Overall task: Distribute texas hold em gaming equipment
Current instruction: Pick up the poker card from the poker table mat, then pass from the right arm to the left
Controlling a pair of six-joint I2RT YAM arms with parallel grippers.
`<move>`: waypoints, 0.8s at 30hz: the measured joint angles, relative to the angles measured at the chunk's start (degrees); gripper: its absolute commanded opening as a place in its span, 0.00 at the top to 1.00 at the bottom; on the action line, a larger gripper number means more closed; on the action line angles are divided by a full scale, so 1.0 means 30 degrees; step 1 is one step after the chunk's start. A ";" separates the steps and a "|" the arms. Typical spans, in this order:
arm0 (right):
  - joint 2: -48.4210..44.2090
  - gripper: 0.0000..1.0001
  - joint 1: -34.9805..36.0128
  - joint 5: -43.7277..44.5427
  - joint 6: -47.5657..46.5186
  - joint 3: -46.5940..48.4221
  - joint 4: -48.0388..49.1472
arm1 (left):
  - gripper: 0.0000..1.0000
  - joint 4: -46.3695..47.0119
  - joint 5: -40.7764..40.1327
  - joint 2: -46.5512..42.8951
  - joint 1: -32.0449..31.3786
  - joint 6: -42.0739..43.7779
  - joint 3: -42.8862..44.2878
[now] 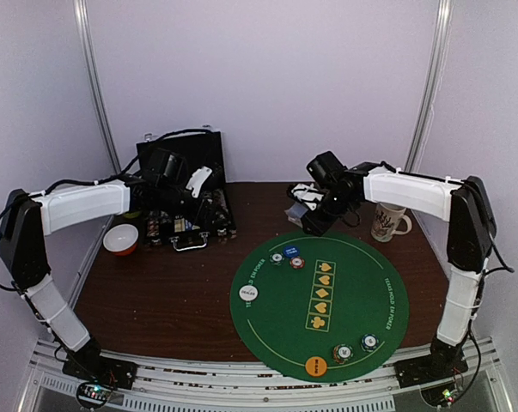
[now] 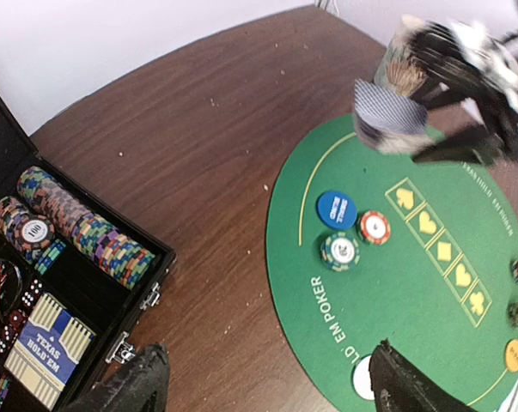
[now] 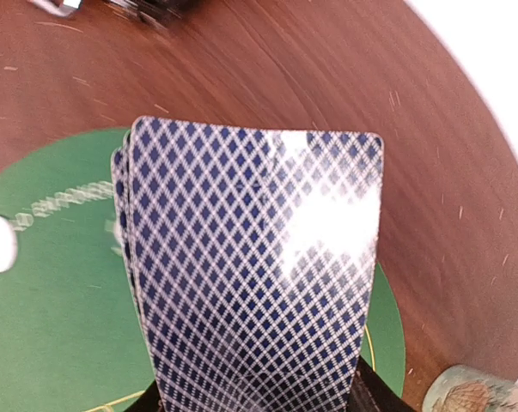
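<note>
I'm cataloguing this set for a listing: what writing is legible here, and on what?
"TEXAS HOLD'EM": box in the black case.
"EM POKER": green mat.
"100": chip in the case.
"DEALER": white disc.
Blue disc, mug: print too blurred to read.
Playing cards: diamond pattern, no text.

Bare bench [image 1: 155,292] left of the green mat [image 1: 370,292] lies open. The black case [image 1: 181,163], bowl [image 1: 121,238] and mug [image 1: 387,221] crowd the back; the right end effector [image 1: 310,221] holds playing cards [image 3: 250,257] over the mat's far rim.
</note>
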 measured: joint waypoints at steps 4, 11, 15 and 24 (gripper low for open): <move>-0.1151 0.55 0.2630 0.0685 -0.0758 0.0663 -0.0022 | 0.14 0.0729 0.1501 -0.0233 0.0554 -0.1275 -0.0007; -0.1209 0.55 0.6594 0.1654 -0.1821 0.2390 -0.0568 | 0.12 0.3861 0.5967 -0.1851 0.0685 -0.4211 -0.1297; -0.1151 0.56 0.7570 0.2324 -0.2215 0.3504 -0.0852 | 0.13 0.4728 0.7497 -0.2106 0.0692 -0.5100 -0.2113; -0.0743 0.56 0.8357 0.3825 -0.2878 0.4131 -0.0838 | 0.15 0.5158 0.9253 -0.2244 0.0685 -0.5931 -0.3162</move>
